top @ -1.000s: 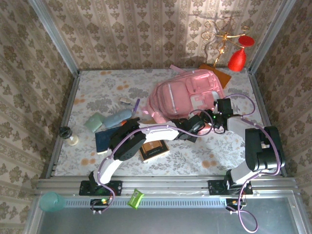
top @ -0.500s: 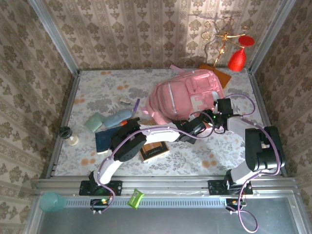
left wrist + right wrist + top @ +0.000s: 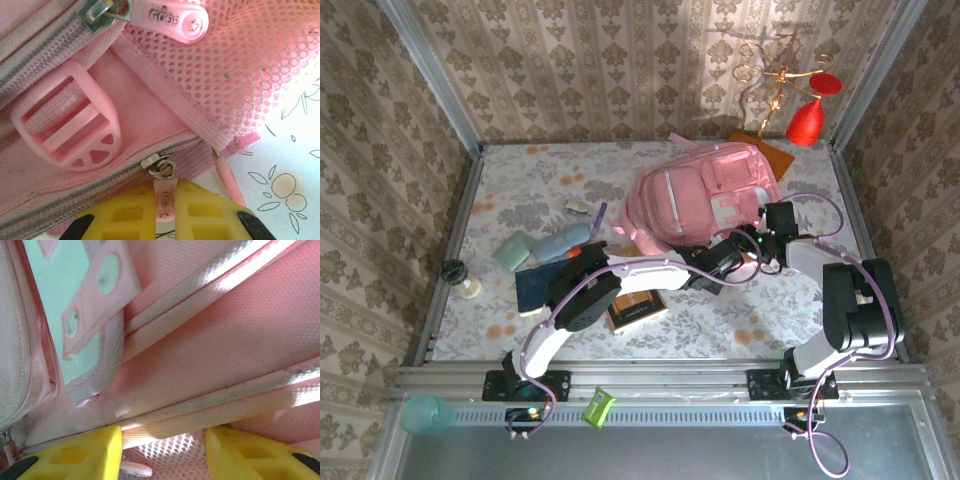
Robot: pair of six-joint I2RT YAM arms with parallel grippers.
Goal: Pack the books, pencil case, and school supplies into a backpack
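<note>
Well to the left of the left pincer (image 3: 165,192), a dark navy book (image 3: 530,290) lies flat on the table (image 3: 720,325). A brown book (image 3: 638,305) lies nearer, partly under the left forearm. A purple pen (image 3: 600,214) lies beyond both, just left of the pink backpack (image 3: 695,190).

Left pincer: jaws brought together on the pink zipper pull (image 3: 163,205) at the backpack's near edge. Ahead and to the left of it is a pink strap buckle (image 3: 65,120). Further ahead and slightly right is another pink zipper pull (image 3: 170,20), beside the mesh pocket (image 3: 260,75).

Right pincer (image 3: 162,447): fingers spread wide (gripping nothing that can be confirmed) and pressed close to the backpack's right side. A ridge of pink fabric crosses the gap between them. Ahead and to its left is a mint-green patch (image 3: 55,285) with a pink tab.
</note>
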